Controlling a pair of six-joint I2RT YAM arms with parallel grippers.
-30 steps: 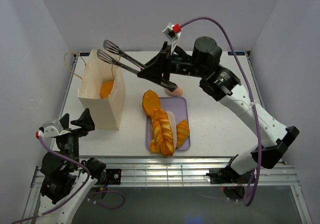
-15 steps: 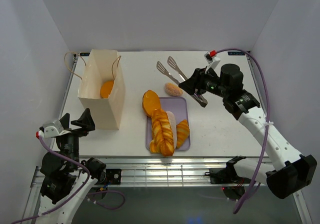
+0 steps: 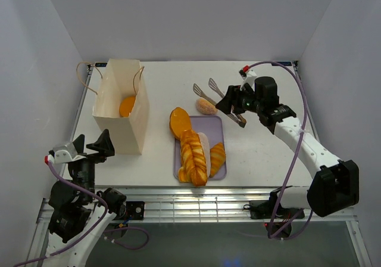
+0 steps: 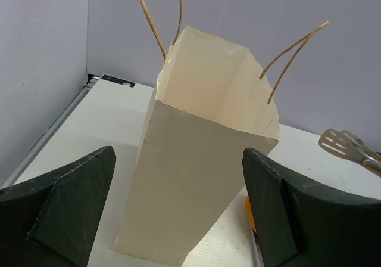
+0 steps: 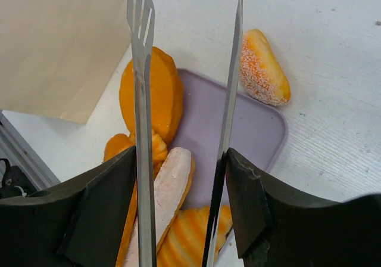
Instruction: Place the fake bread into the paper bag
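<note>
- Your metal tongs [image 3: 209, 94] hang past the lilac tray's [image 3: 216, 131] far edge, beside a sesame bun [image 3: 206, 106].
- The fake bread [image 3: 193, 151] is piled on that tray, and the paper bag [image 3: 119, 130] stands to its left.
- Your right gripper [image 3: 231, 103] clasps the tongs with the blades spread; your left gripper [image 4: 175, 160] gapes wide, empty.

Table [image 3: 262, 154]: paper bag [image 3: 113, 121], tray [image 3: 215, 124], bun [image 3: 206, 106]

Paper bag [image 4: 196, 177] mouth stands open; tongs [image 5: 141, 100] hover above tray [image 5: 244, 124].

The tongs [image 5: 141, 100] run off-frame, handles apparently inside the right tool [image 5: 180, 157].
</note>
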